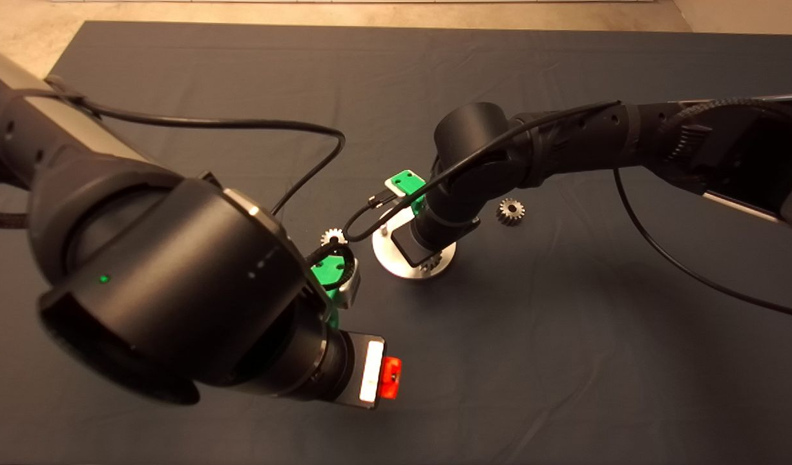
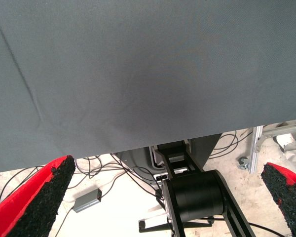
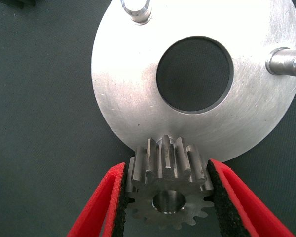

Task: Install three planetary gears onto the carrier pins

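Note:
The silver disc with its large centre hole lies on the mat, and two carrier pins stand bare on it. My right gripper is shut on one planetary gear at the disc's rim; whether a pin sits in its bore I cannot tell. In the head view the right wrist hangs over the disc. A second gear lies on the mat right of the disc. A third gear lies left of it, partly behind a cable. My left gripper hovers open and empty near the mat's front edge.
The bulky left arm fills the head view's lower left, its black cable looping over the mat toward the left gear. Beyond the mat edge, the left wrist view shows floor, cables and a black stand.

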You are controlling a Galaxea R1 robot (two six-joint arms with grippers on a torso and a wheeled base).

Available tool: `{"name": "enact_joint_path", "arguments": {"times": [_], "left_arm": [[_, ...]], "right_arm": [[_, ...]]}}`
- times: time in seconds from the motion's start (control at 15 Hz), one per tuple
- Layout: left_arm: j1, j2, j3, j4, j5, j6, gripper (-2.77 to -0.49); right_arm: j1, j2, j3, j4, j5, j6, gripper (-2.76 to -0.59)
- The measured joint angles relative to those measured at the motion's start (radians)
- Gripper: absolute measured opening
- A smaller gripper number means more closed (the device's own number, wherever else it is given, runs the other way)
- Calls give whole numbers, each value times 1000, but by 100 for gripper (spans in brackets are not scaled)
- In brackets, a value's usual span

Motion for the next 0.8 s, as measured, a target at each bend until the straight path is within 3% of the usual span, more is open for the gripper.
{"name": "enact_joint_path", "arguments": {"times": [0.8], "left_arm": [[0,0,0,0,0,0,-49]], "right_arm": [[0,-1,0,0,0,0,-226]]}}
